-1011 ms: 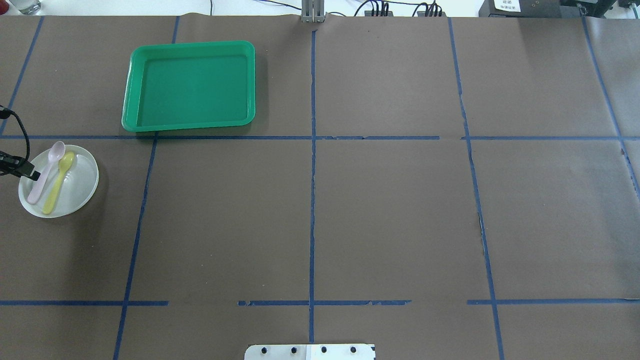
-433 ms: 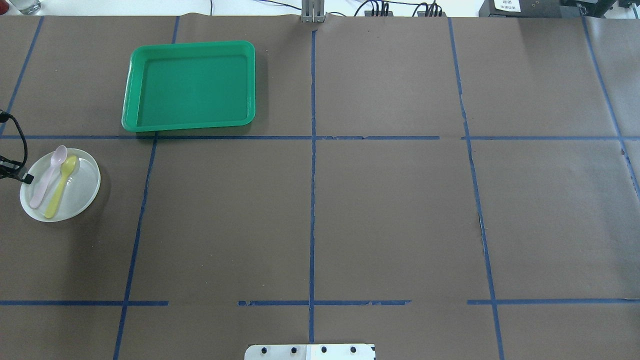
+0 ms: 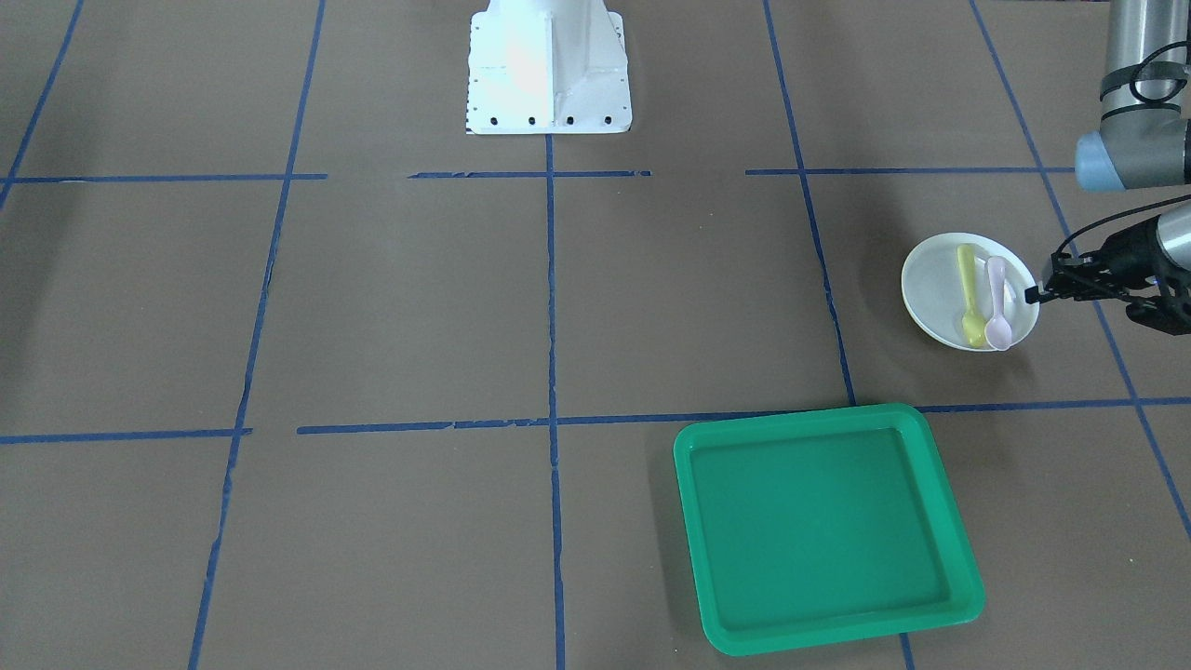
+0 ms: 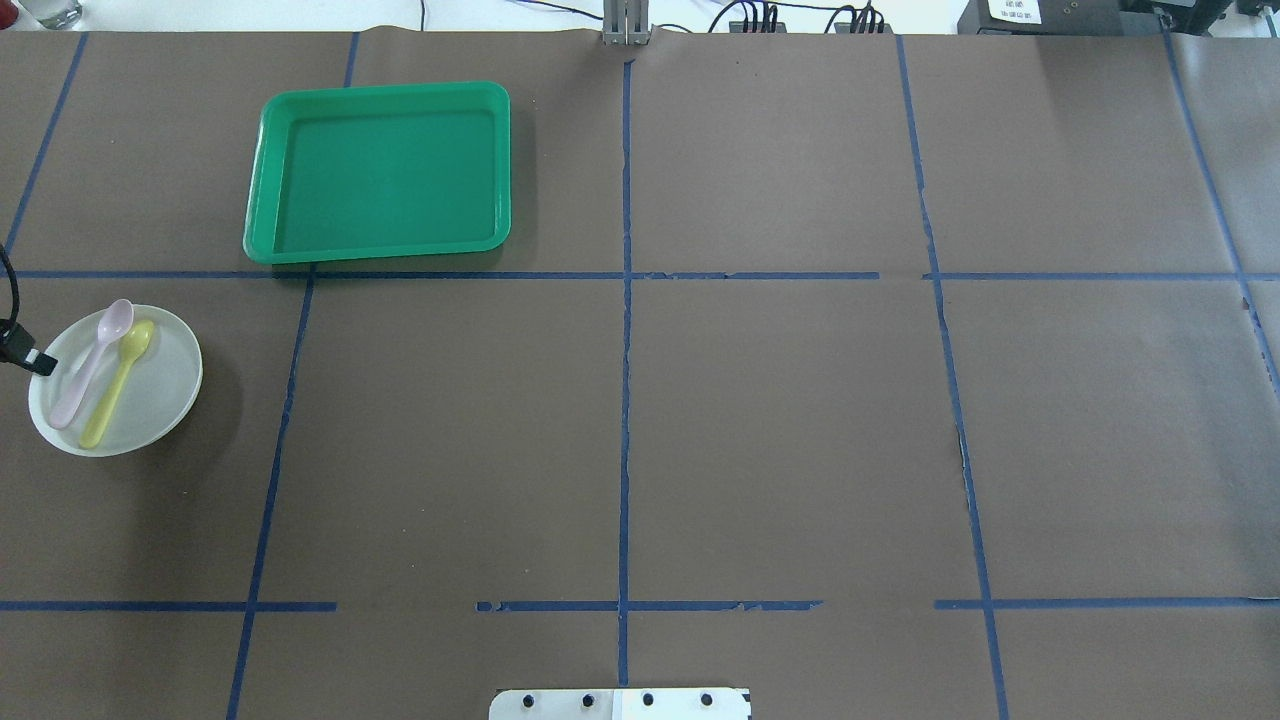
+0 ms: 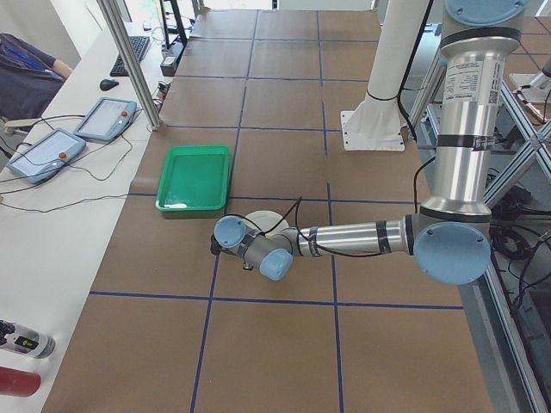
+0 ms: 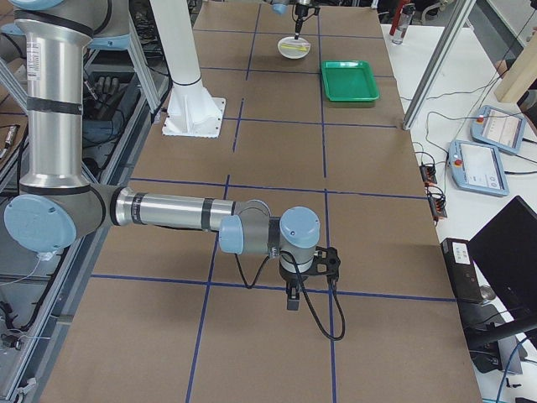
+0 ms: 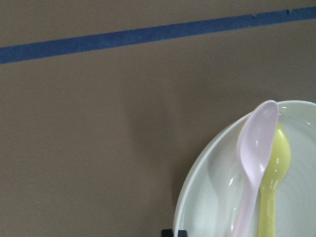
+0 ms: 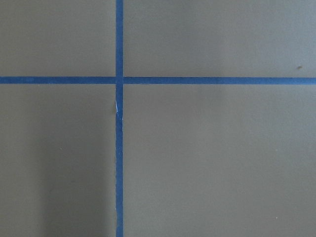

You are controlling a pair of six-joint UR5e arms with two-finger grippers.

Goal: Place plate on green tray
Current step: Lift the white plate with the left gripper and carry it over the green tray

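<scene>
The white plate [image 4: 160, 385] sits at the table's left edge and holds a pink spoon [image 4: 95, 360] and a yellow spoon [image 4: 115, 385]. My left gripper [image 4: 42, 362] is at the plate's left rim and looks shut on it; the front-facing view shows the gripper [image 3: 1033, 294] at the plate's [image 3: 930, 279] edge. The left wrist view shows the plate [image 7: 301, 197] and both spoons up close. The green tray [image 4: 380, 175] lies empty farther back, apart from the plate. My right gripper [image 6: 291, 302] shows only in the exterior right view, open and empty above the table.
The white robot base [image 3: 547, 65] stands at the near middle edge of the table. Blue tape lines [image 4: 625, 400] cross the brown table cover. Two tablets [image 5: 73, 142] and cables lie on the side table beyond the green tray [image 5: 194, 176].
The left gripper has drawn back toward the table's left edge. The plate has shifted slightly toward the robot with it, and its shadow on the right has grown.
</scene>
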